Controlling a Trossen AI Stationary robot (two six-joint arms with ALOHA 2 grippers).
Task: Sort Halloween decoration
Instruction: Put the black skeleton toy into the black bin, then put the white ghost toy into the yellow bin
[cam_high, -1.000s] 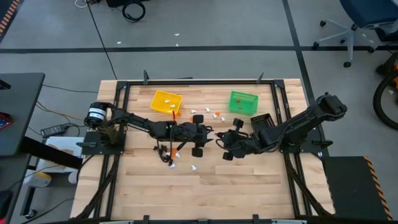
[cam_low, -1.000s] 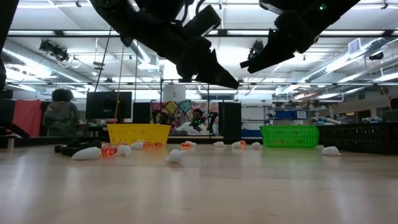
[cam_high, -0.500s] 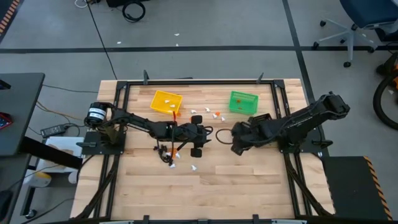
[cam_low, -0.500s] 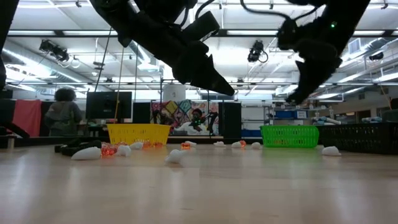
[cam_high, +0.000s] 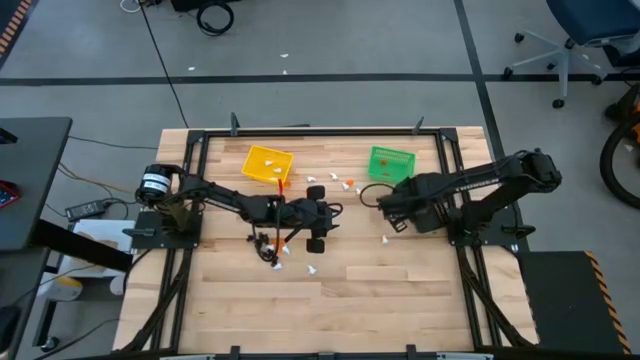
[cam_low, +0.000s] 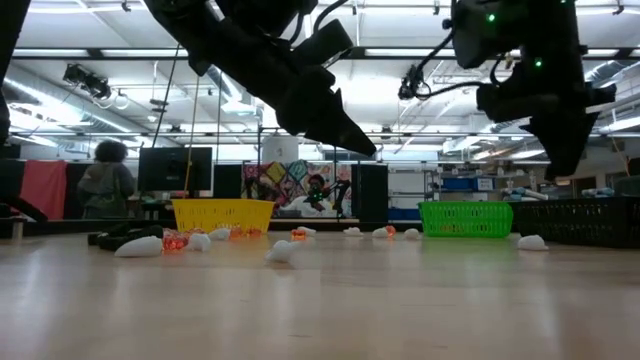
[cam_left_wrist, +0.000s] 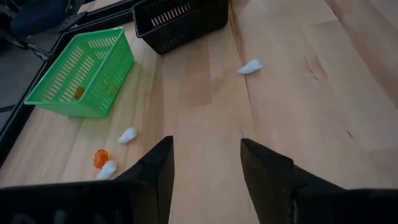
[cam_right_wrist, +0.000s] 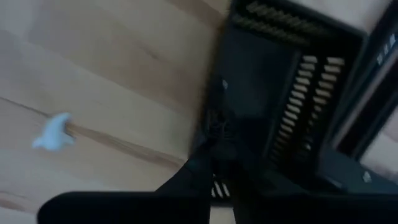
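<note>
You are early: one orange trinket (cam_left_wrist: 79, 92) lies in the green bin (cam_left_wrist: 65, 93), many remain beyond the open, empty left gripper (cam_left_wrist: 205, 163), while the right gripper (cam_right_wrist: 219, 158) is closed over the black bin (cam_right_wrist: 292, 87), its load unclear.

Three bins stand on the table: one yellow bin (cam_high: 267, 162), one green bin (cam_high: 390, 164), one black bin (cam_left_wrist: 180, 17). Roughly a dozen tiny trinkets (cam_high: 347, 184) lie scattered, though some are hidden.
</note>
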